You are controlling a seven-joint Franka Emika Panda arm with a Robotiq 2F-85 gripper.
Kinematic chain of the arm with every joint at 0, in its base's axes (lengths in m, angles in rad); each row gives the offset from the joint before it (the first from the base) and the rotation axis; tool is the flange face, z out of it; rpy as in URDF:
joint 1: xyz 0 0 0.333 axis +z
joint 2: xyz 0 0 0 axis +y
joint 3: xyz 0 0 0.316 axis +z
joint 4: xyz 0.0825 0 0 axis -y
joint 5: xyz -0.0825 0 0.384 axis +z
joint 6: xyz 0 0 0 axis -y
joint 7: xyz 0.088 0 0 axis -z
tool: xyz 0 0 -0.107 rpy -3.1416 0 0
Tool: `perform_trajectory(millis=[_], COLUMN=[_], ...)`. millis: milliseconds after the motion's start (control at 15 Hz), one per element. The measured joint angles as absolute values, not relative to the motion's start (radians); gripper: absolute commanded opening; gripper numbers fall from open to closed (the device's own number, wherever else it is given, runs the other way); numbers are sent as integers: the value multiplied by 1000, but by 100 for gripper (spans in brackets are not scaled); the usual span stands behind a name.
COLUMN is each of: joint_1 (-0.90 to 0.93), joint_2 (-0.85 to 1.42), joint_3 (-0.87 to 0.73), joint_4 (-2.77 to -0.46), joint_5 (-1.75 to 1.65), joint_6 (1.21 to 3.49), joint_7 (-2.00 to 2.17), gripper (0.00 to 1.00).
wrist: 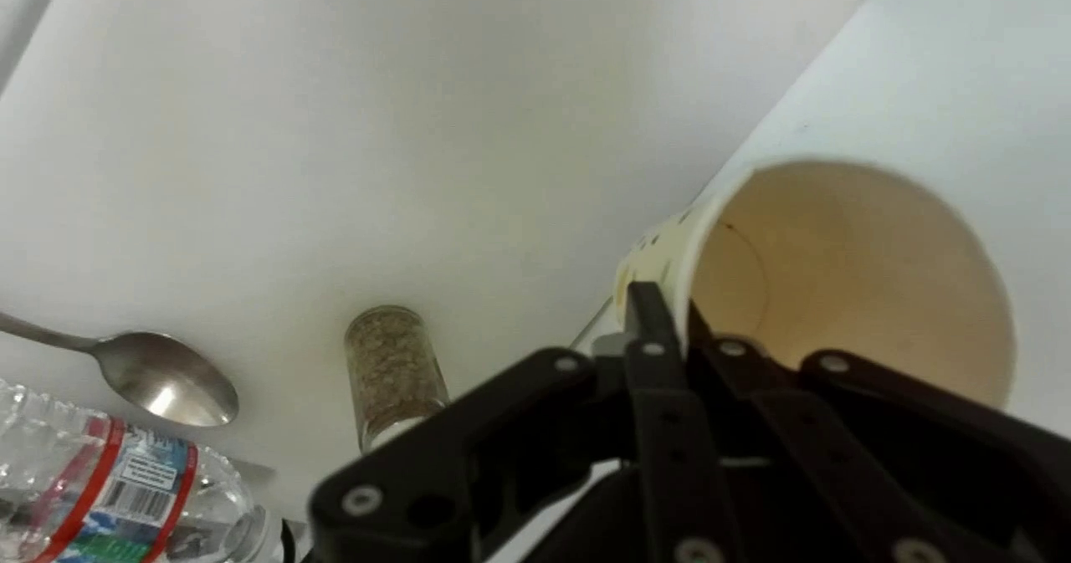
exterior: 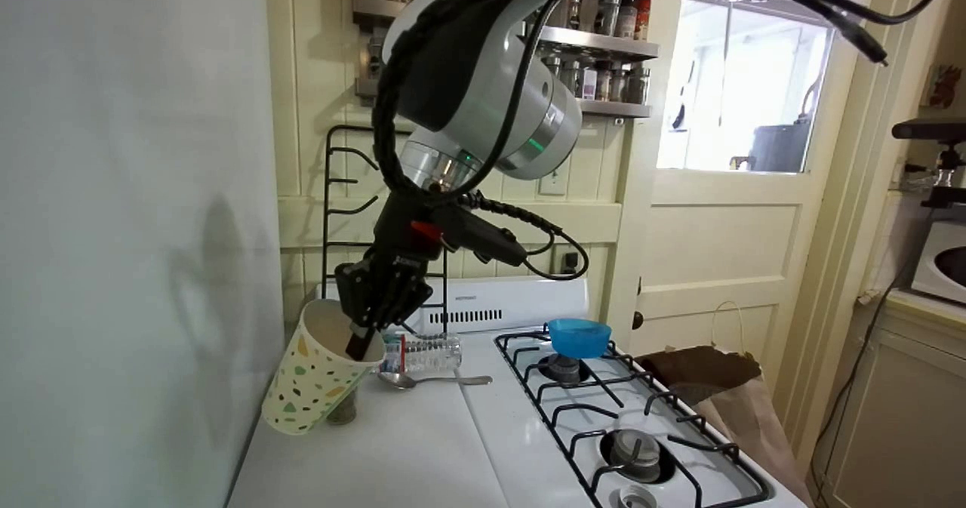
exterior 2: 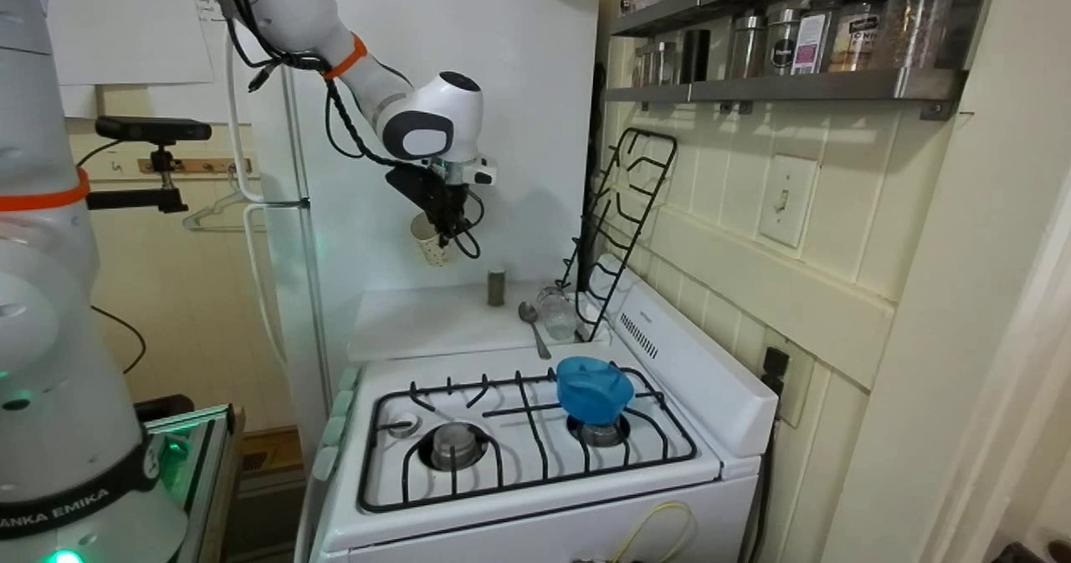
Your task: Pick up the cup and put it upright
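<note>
**Cup (exterior: 313,391) held aslant above the white counter (exterior 2: 427,319)**

The gripper (wrist: 676,316) pinches the cup by its wall at the rim. In the wrist view one finger (wrist: 648,320) runs along the outside, and its partner reaches into the mouth. The cup is tilted rather than upright, and in an exterior view its base points down and to the left, towards the smooth side of the fridge (exterior: 151,153) (I cannot tell whether the two touch). It hangs above the counter.

On the counter a small shaker (exterior 2: 496,288) stands upright, near the fridge side. To its right, in the same exterior view, lie a metal spoon (exterior 2: 528,312) and, just beside it, a clear bottle (exterior 2: 558,316) on its side; the wrist view shows the bottle's red and blue label (wrist: 138,488).

A black rack (exterior 2: 640,220) stands on end behind them, leaning towards the wall. Next to the counter is the stove (exterior: 509,410), with a blue bowl (exterior 2: 594,389) on the grate (exterior 2: 535,481) over the far burner. Shelves (exterior 2: 795,88) on the wall carry rows of jars (exterior 2: 747,47).
</note>
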State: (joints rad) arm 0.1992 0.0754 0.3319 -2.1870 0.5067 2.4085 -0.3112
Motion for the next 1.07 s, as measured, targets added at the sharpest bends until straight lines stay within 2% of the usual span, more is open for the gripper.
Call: perform_trajectory(millis=[400, 1067], joint_1=[202, 223], joint_2=[91, 111], joint_3=[287, 268], joint_4=[-2210, -2224], joint_5=[329, 238], joint_6=[2235, 2237], joint_7=[-71, 233], gripper=[1, 1])
